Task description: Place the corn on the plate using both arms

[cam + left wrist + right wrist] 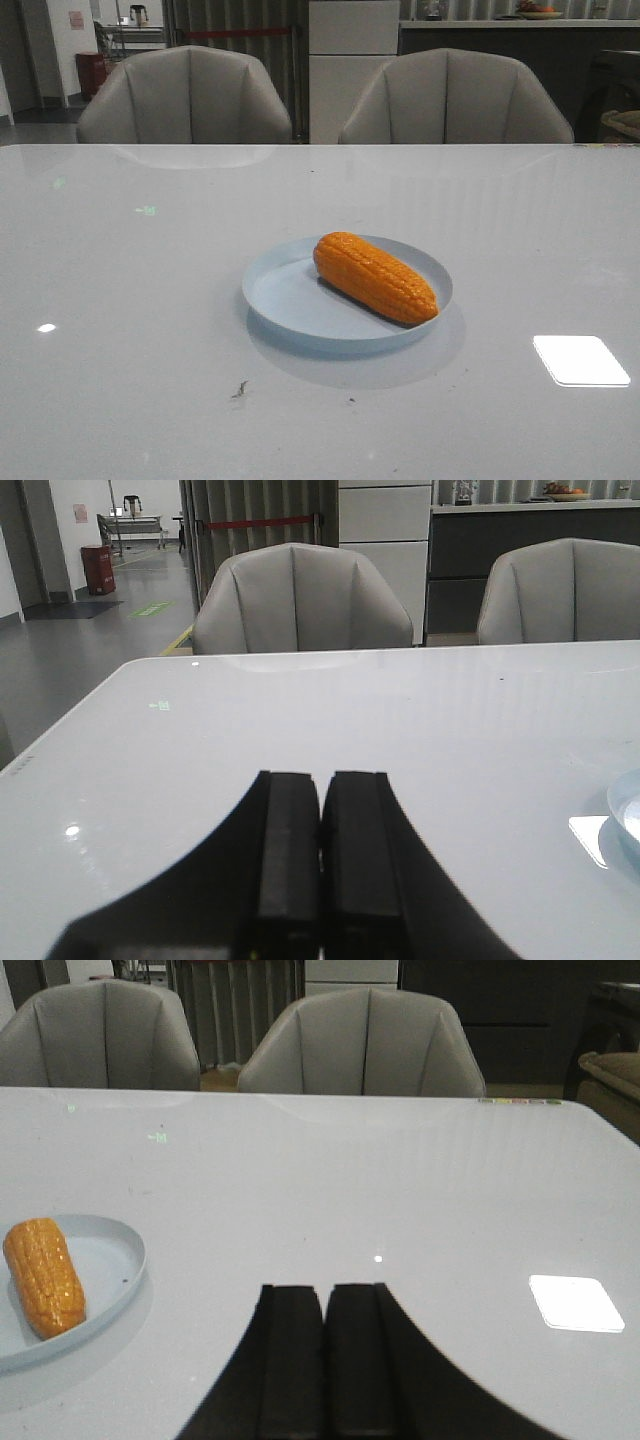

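Note:
The orange-yellow corn point(374, 276) lies on the pale-blue plate point(290, 300) in the middle of the table, its tapered end toward the front right. In the right wrist view the corn point(42, 1276) and plate point(112, 1260) show off to one side. The plate's rim point(625, 810) just shows in the left wrist view. My left gripper point(321, 778) is shut and empty, over bare table away from the plate. My right gripper point(325, 1290) is shut and empty, beside the plate. Neither gripper shows in the front view.
Two grey chairs point(185, 95) point(455, 98) stand behind the table's far edge. A bright light patch point(580, 360) reflects on the glossy tabletop at the front right. A small dark mark point(240, 389) lies in front of the plate.

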